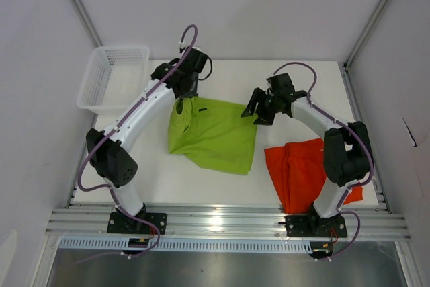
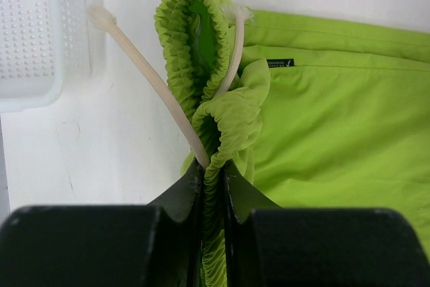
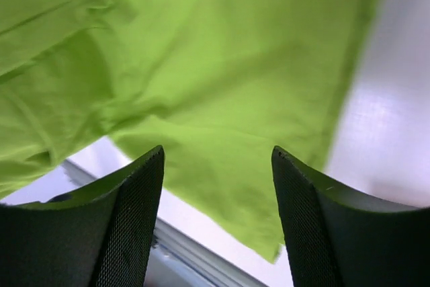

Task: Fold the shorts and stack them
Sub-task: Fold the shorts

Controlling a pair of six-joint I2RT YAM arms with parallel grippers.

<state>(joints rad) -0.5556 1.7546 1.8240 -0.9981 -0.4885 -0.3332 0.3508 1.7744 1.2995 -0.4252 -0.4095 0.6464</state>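
A white basket [image 1: 111,75] is seen left of the green shorts [image 1: 215,132]. Their bunched waistband is pinched tight by the left gripper [image 2: 213,173]. By their right edge the right gripper [image 3: 216,156] is held, jaws spread wide, nothing between them. The orange shorts [image 1: 301,169] are laid right of the green shorts.

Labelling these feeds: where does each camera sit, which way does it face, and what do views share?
Top external: above and behind the bases, looking down on the table; left arm, right arm, green shorts, orange shorts, basket.
Left wrist: on that wrist, looking along the left gripper, shut on the green shorts' waistband.
Right wrist: on that wrist, looking past the open right gripper onto the green shorts.
Shared: all see the green shorts; top and left wrist, the basket.
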